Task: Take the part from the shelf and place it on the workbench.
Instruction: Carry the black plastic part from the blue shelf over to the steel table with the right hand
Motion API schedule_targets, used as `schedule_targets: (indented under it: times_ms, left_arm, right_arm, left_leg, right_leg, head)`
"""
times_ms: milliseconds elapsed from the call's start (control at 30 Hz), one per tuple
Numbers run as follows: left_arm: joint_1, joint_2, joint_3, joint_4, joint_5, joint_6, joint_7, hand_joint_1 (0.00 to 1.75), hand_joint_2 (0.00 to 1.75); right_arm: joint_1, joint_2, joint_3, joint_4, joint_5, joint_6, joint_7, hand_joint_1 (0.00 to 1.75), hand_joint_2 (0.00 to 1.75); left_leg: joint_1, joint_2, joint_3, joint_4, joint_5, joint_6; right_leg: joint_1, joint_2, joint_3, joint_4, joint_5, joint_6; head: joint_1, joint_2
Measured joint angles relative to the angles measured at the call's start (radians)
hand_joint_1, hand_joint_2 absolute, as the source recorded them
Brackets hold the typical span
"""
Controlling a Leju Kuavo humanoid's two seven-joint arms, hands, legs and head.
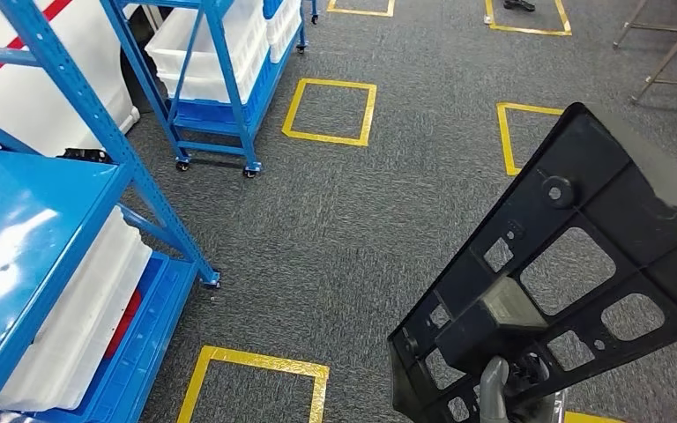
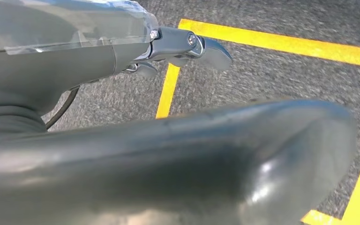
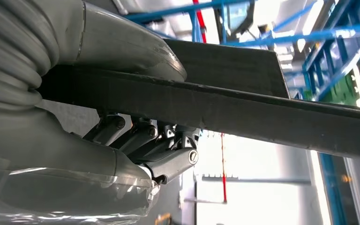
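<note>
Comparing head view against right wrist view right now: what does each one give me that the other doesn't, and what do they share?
Head view alone: the flat face of the black part with its cut-out windows, held above grey carpet with yellow tape squares, and blue shelving carrying white bins to the robot's left.

Right wrist view alone: the part edge-on, the grip of the right hand up close, thumb on one face and fingers on the other.

Shared: the part held in the right hand, and blue shelf framing.
</note>
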Motion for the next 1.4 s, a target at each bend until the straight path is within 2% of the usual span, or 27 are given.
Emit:
schedule_targets:
  times_ms: [67, 100, 133, 167, 200, 233, 300, 367, 400, 433, 467, 533, 600, 667, 700, 733, 800, 867, 967, 1033, 1100, 1167, 1200, 1267, 1300, 1333, 1400]
  left_arm:
    - [0.002, 0.0, 0.0, 0.0, 0.0, 0.001, 0.0, 0.0, 0.0]
    - [0.004, 0.0, 0.0, 0.0, 0.0, 0.001, 0.0, 0.0, 0.0]
    - [0.006, 0.0, 0.0, 0.0, 0.0, 0.002, 0.0, 0.0, 0.0]
    - [0.008, 0.0, 0.0, 0.0, 0.0, 0.002, 0.0, 0.0, 0.0]
    - [0.008, 0.0, 0.0, 0.0, 0.0, 0.002, 0.0, 0.0, 0.0]
    - [0.008, 0.0, 0.0, 0.0, 0.0, 0.002, -0.001, 0.0, 0.0]
    - [0.008, -0.001, 0.0, 0.0, -0.001, 0.002, -0.003, 0.0, 0.0]
    - [0.008, -0.003, 0.0, 0.0, -0.002, 0.002, -0.003, 0.0, 0.0]
    - [0.007, -0.004, 0.0, 0.0, -0.002, 0.002, -0.003, 0.0, 0.0]
    - [0.005, -0.004, 0.0, 0.0, -0.002, 0.003, -0.003, 0.0, 0.0]
    - [0.003, -0.005, 0.0, 0.0, -0.002, 0.003, -0.004, 0.0, 0.0]
    - [0.001, -0.007, 0.0, 0.0, -0.002, 0.004, -0.004, 0.0, 0.0]
    - [0.003, -0.009, 0.0, 0.0, -0.002, 0.007, -0.004, 0.0, 0.0]
    - [0.004, -0.01, 0.0, 0.0, -0.002, 0.01, -0.003, 0.0, 0.0]
    - [0.003, -0.011, 0.0, 0.0, -0.002, 0.011, -0.002, 0.0, 0.0]
    - [0.002, -0.012, 0.0, 0.0, -0.002, 0.011, -0.001, 0.0, 0.0]
    - [-0.002, -0.016, 0.0, 0.0, -0.009, 0.015, 0.0, 0.0, 0.0]
    - [-0.005, -0.028, -0.005, 0.0, -0.03, 0.042, -0.001, 0.0, 0.0]
    - [-0.025, -0.07, -0.018, 0.002, -0.051, 0.128, 0.005, 0.0, 0.0]
    - [-0.035, -0.081, -0.028, 0.013, -0.051, 0.146, 0.008, 0.0, 0.0]
    - [-0.033, -0.072, -0.033, 0.022, -0.045, 0.129, 0.009, 0.0, 0.0]
    - [-0.024, -0.06, -0.033, 0.025, -0.039, 0.111, 0.009, 0.0, 0.0]
    - [-0.021, -0.055, -0.033, 0.027, -0.037, 0.104, 0.008, 0.0, 0.0]
    - [-0.019, -0.047, -0.033, 0.028, -0.032, 0.094, 0.005, 0.0, 0.0]
    - [-0.019, -0.045, -0.033, 0.028, -0.03, 0.09, 0.004, 0.0, 0.0]
    - [-0.019, -0.043, -0.033, 0.029, -0.027, 0.088, 0.002, 0.0, 0.0]
    - [-0.019, -0.042, -0.033, 0.029, -0.023, 0.087, 0.001, 0.0, 0.0]
  right_arm:
    - [0.005, 0.004, -0.004, -0.008, 0.004, -0.001, 0.0, 1.75, 1.75]
    - [0.008, 0.006, -0.007, -0.012, 0.009, -0.003, 0.0, 1.75, 1.75]
    - [0.013, 0.009, -0.011, -0.016, 0.015, -0.006, 0.0, 1.75, 1.75]
    - [0.019, 0.013, -0.017, -0.023, 0.021, -0.009, 0.0, 1.75, 1.75]
    - [0.025, 0.018, -0.024, -0.031, 0.026, -0.01, 0.0, 1.75, 1.75]
    - [0.032, 0.024, -0.034, -0.043, 0.029, -0.009, 0.001, 1.75, 1.75]
    - [0.052, 0.038, -0.057, -0.074, 0.032, 0.008, 0.004, 1.75, 1.75]
    - [0.082, 0.056, -0.085, -0.113, 0.029, 0.043, 0.007, 1.75, 1.75]
    - [0.098, 0.066, -0.1, -0.133, 0.026, 0.065, 0.007, 1.75, 1.75]
    - [0.113, 0.077, -0.117, -0.15, 0.022, 0.087, 0.008, 1.75, 1.75]
    - [0.125, 0.087, -0.133, -0.165, 0.019, 0.106, 0.008, 1.75, 1.75]
    - [0.138, 0.104, -0.164, -0.188, 0.016, 0.134, 0.011, 1.75, 1.75]
    - [0.141, 0.117, -0.19, -0.202, 0.016, 0.157, 0.015, 1.75, 1.75]
    - [0.143, 0.13, -0.211, -0.207, 0.02, 0.176, 0.018, 1.75, 1.75]
    - [0.144, 0.136, -0.221, -0.208, 0.024, 0.185, 0.019, 1.75, 1.75]
    - [0.146, 0.144, -0.229, -0.209, 0.027, 0.193, 0.02, 1.75, 1.75]
    - [0.148, 0.16, -0.245, -0.214, 0.033, 0.213, 0.022, 1.75, 1.75]
    - [0.148, 0.176, -0.257, -0.22, 0.036, 0.238, 0.03, 1.75, 1.75]
    - [0.146, 0.199, -0.27, -0.225, 0.043, 0.279, 0.051, 1.75, 1.75]
    - [0.143, 0.212, -0.276, -0.226, 0.046, 0.293, 0.056, 1.75, 1.75]
    - [0.142, 0.22, -0.281, -0.226, 0.048, 0.3, 0.054, 1.75, 1.75]
    - [0.144, 0.225, -0.285, -0.226, 0.047, 0.304, 0.05, 1.75, 1.75]
    - [0.145, 0.226, -0.287, -0.226, 0.047, 0.307, 0.049, 1.75, 1.75]
    - [0.147, 0.228, -0.291, -0.226, 0.044, 0.312, 0.047, 1.75, 1.75]
    - [0.147, 0.229, -0.292, -0.226, 0.043, 0.314, 0.046, 1.75, 1.75]
    - [0.148, 0.229, -0.294, -0.226, 0.042, 0.316, 0.045, 1.75, 1.75]
    - [0.149, 0.231, -0.296, -0.226, 0.04, 0.317, 0.043, 1.75, 1.75]
  left_leg:
    - [0.004, -0.06, -0.042, 0.1, -0.059, -0.006]
    - [0.006, -0.078, -0.075, 0.17, -0.092, -0.008]
    - [0.006, -0.085, -0.103, 0.229, -0.112, -0.009]
    - [0.007, -0.088, -0.12, 0.26, -0.113, -0.01]
    - [0.008, -0.089, -0.119, 0.252, -0.093, -0.011]
    - [0.011, -0.095, -0.101, 0.207, -0.057, -0.011]
    - [0.018, -0.136, -0.048, 0.078, 0.007, -0.012]
    - [0.02, -0.172, -0.022, 0.01, 0.024, -0.008]
    - [0.017, -0.172, -0.02, 0.006, 0.021, -0.004]
    - [0.015, -0.16, -0.02, 0.004, 0.024, 0.002]
    - [0.014, -0.147, -0.019, -0.001, 0.028, 0.01]
    - [0.015, -0.118, -0.017, -0.011, 0.035, 0.024]
    - [0.011, -0.087, -0.018, -0.014, 0.037, 0.031]
    - [0.006, -0.054, -0.02, -0.014, 0.035, 0.033]
    - [0.005, -0.039, -0.019, -0.014, 0.034, 0.033]
    - [0.004, -0.025, -0.018, -0.014, 0.033, 0.033]
    - [0.001, -0.002, -0.011, -0.014, 0.028, 0.029]
    - [-0.002, 0.017, -0.004, -0.014, 0.024, 0.022]
    - [-0.004, 0.037, 0.006, -0.019, 0.02, 0.009]
    - [0.0, -0.007, -0.004, 0.017, -0.007, 0.0]
    - [0.005, -0.069, -0.055, 0.131, -0.069, -0.007]
    - [0.008, -0.087, -0.109, 0.242, -0.106, -0.013]
    - [0.009, -0.088, -0.118, 0.254, -0.097, -0.015]
    - [0.015, -0.1, -0.086, 0.168, -0.027, -0.019]
    - [0.019, -0.124, -0.06, 0.105, 0.003, -0.021]
    - [0.022, -0.149, -0.039, 0.051, 0.023, -0.019]
    - [0.022, -0.179, -0.026, 0.01, 0.025, -0.011]
  right_leg:
    - [-0.003, 0.022, 0.001, -0.005, 0.004, -0.008]
    - [-0.003, 0.035, 0.0, -0.005, 0.005, -0.011]
    - [-0.002, 0.05, 0.0, -0.004, 0.005, -0.011]
    - [-0.002, 0.065, 0.0, -0.002, 0.005, -0.011]
    - [-0.002, 0.081, 0.0, 0.001, 0.005, -0.011]
    - [-0.003, 0.096, 0.0, 0.005, 0.003, -0.009]
    - [-0.003, 0.125, -0.004, 0.018, -0.002, 0.0]
    - [-0.006, 0.15, -0.013, 0.028, -0.004, 0.012]
    - [-0.007, 0.161, -0.018, 0.029, -0.002, 0.02]
    - [-0.01, 0.172, -0.022, 0.027, 0.001, 0.027]
    - [-0.011, 0.166, -0.026, 0.03, 0.0, 0.032]
    - [-0.008, 0.111, -0.051, 0.078, -0.032, 0.04]
    - [-0.007, 0.051, -0.106, 0.195, -0.096, 0.046]
    - [-0.009, 0.036, -0.149, 0.288, -0.128, 0.05]
    - [-0.009, 0.032, -0.145, 0.288, -0.118, 0.05]
    - [-0.009, 0.026, -0.12, 0.246, -0.092, 0.048]
    - [-0.001, -0.014, -0.039, 0.107, -0.038, 0.037]
    - [0.01, -0.046, 0.006, 0.022, -0.018, 0.022]
    - [0.01, -0.021, 0.009, 0.004, -0.013, 0.007]
    - [0.002, 0.002, 0.017, -0.012, -0.003, -0.004]
    - [-0.001, 0.029, 0.02, -0.019, 0.002, -0.012]
    - [-0.001, 0.061, 0.018, -0.015, 0.002, -0.013]
    - [-0.001, 0.078, 0.018, -0.013, 0.001, -0.012]
    - [-0.004, 0.11, 0.018, -0.003, -0.003, -0.007]
    - [-0.006, 0.123, 0.015, 0.004, -0.006, -0.001]
    - [-0.006, 0.137, 0.01, 0.013, -0.01, 0.006]
    - [-0.009, 0.161, -0.003, 0.024, -0.012, 0.019]
  head:
    - [-0.002, 0.0]
    - [-0.003, 0.0]
    - [-0.003, 0.0]
    - [-0.003, 0.0]
    - [-0.003, 0.0]
    - [-0.003, 0.0]
    - [-0.003, 0.0]
    - [-0.003, 0.0]
    - [-0.003, 0.0]
    - [-0.003, 0.0]
    - [-0.003, 0.0]
    - [0.0, 0.0]
    - [0.002, 0.0]
    - [0.002, 0.0]
    - [0.002, 0.0]
    - [0.002, 0.0]
    - [0.001, 0.0]
    - [0.001, 0.0]
    - [0.001, 0.0]
    - [0.0, 0.0]
    - [-0.002, 0.0]
    - [-0.003, 0.0]
    - [-0.002, 0.0]
    - [-0.002, 0.0]
    - [-0.002, 0.0]
    - [-0.002, 0.0]
    - [-0.001, 0.0]
